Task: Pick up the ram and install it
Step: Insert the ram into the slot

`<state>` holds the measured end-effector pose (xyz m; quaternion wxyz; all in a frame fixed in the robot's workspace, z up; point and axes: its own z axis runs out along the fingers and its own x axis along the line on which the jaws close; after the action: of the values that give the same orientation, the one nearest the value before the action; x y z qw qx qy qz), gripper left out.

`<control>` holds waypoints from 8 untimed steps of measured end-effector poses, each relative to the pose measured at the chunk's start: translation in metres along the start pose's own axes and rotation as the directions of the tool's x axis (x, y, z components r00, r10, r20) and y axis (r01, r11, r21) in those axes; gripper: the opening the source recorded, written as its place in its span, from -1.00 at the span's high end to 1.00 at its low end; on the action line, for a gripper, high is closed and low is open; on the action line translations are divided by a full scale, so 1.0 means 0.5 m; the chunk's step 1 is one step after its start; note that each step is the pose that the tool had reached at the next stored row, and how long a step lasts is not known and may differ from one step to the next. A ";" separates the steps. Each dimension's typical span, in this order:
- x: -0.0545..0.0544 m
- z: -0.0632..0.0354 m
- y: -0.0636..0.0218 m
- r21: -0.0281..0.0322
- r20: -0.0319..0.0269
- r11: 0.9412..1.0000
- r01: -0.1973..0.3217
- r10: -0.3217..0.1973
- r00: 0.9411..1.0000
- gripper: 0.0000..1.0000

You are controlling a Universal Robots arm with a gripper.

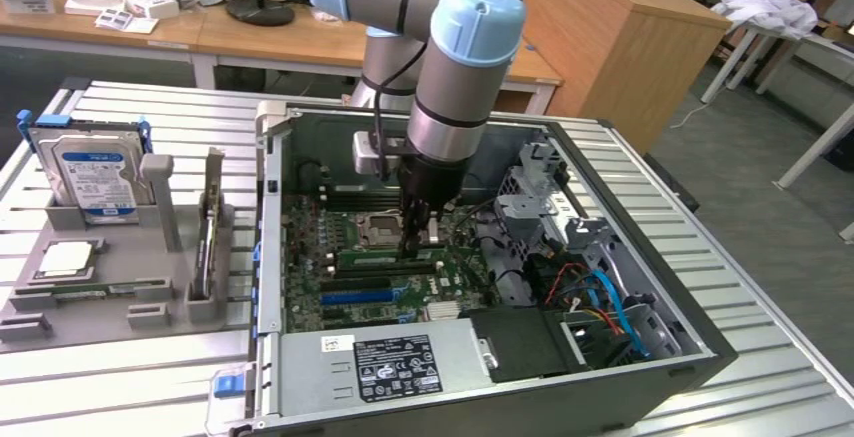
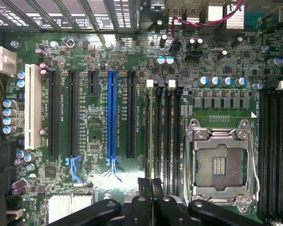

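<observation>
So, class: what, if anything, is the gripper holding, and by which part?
A RAM stick, between the fingertips: the gripper is shut on it, over the motherboard.

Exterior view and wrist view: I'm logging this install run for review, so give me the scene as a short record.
gripper: shut, over the memory slots
held: a RAM stick
processor socket: no chip in it, beside those slots
computer case: open, arm reaching in
grey holder: at the exterior view's left of the case
hard drive: upright in the holder
</observation>
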<state>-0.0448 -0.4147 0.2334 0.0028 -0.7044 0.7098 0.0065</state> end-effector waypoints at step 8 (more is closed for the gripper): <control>0.000 0.003 0.000 0.000 0.000 1.000 0.000 0.000 1.000 0.76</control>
<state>-0.0447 -0.4147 0.2322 0.0028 -0.7045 0.7097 0.0065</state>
